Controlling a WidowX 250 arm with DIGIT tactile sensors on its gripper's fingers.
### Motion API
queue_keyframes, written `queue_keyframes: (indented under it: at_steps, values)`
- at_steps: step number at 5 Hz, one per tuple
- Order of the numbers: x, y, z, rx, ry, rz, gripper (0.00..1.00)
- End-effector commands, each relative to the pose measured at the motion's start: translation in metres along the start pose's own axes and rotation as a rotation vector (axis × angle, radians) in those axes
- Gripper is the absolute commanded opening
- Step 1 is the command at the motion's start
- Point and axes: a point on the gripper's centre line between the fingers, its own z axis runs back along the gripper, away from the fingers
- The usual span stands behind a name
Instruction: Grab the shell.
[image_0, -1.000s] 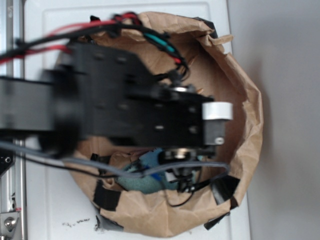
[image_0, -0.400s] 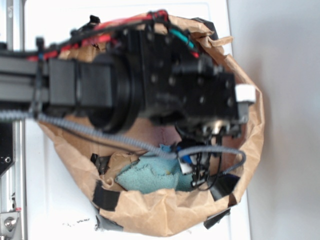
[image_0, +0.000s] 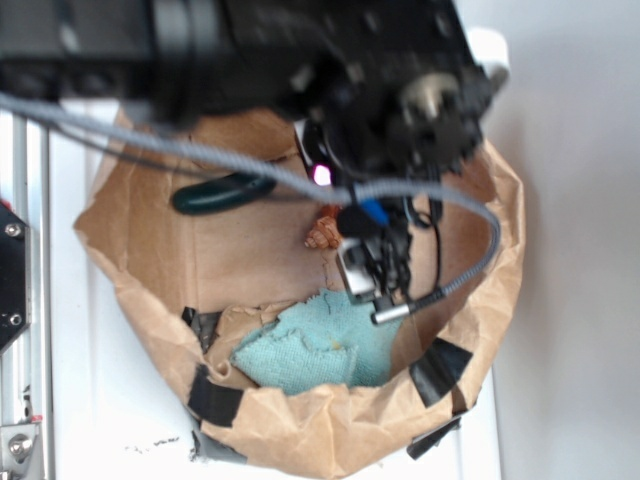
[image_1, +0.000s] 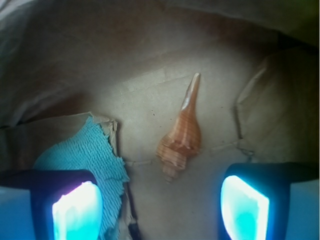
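The shell (image_1: 182, 134) is orange-brown with cream stripes. It lies on the brown paper floor of the bag, its thin point away from me and its knobbly end towards my gripper. In the exterior view only the knobbly end of the shell (image_0: 322, 234) shows beside the arm. My gripper (image_1: 160, 205) is open, its two glowing pads wide apart, and hangs above the paper just short of the shell, with nothing between the pads. In the exterior view the gripper (image_0: 375, 270) is partly hidden under cables.
A teal cloth (image_0: 315, 348) lies at the bag's near side, under my left finger in the wrist view (image_1: 87, 157). A dark green cucumber-shaped object (image_0: 222, 193) lies to the left. The crumpled paper bag wall (image_0: 505, 250) rings everything. A grey cable (image_0: 470, 275) loops over the bag.
The arm has swung up and away from the bag's middle, uncovering the paper floor, the green object and the shell's end. The cloth has not moved.
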Motion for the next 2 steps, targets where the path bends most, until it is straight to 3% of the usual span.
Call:
queue_keyframes:
  at_steps: [1,2]
  values:
    - [0.006,0.020,0.004,0.065,-0.116,0.011,1.00]
    - [0.013,0.022,-0.014,0.120,-0.161,0.032,1.00]
